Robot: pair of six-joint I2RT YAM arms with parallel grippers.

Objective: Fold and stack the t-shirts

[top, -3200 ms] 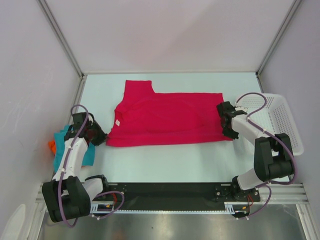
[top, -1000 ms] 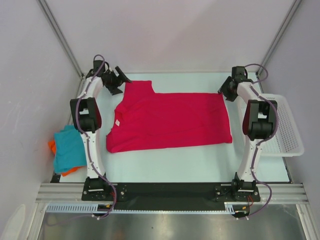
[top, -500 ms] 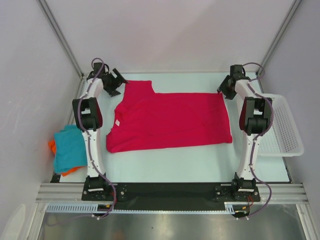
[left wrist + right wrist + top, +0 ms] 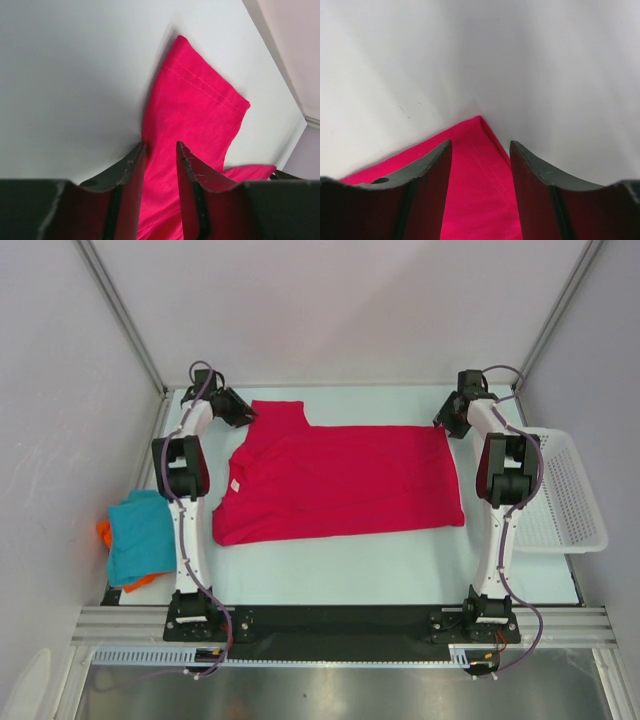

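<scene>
The pink t-shirt [image 4: 335, 480] lies flat on the desk [image 4: 350, 560]. The left jaws are half closed around its far left sleeve; we cannot tell if they pinch it. The right jaws stand wide apart over its far right corner. The teal t-shirt [image 4: 140, 535] lies on the orange t-shirt [image 4: 103, 533] at the left side. The white basket [image 4: 575, 505] sits at the right edge.

White links, black joints and purple cables [image 4: 203, 366] are seen on the left arm [image 4: 187, 540] and right arm [image 4: 497, 550]; the left gripper [image 4: 160, 145] seems charcoal.
</scene>
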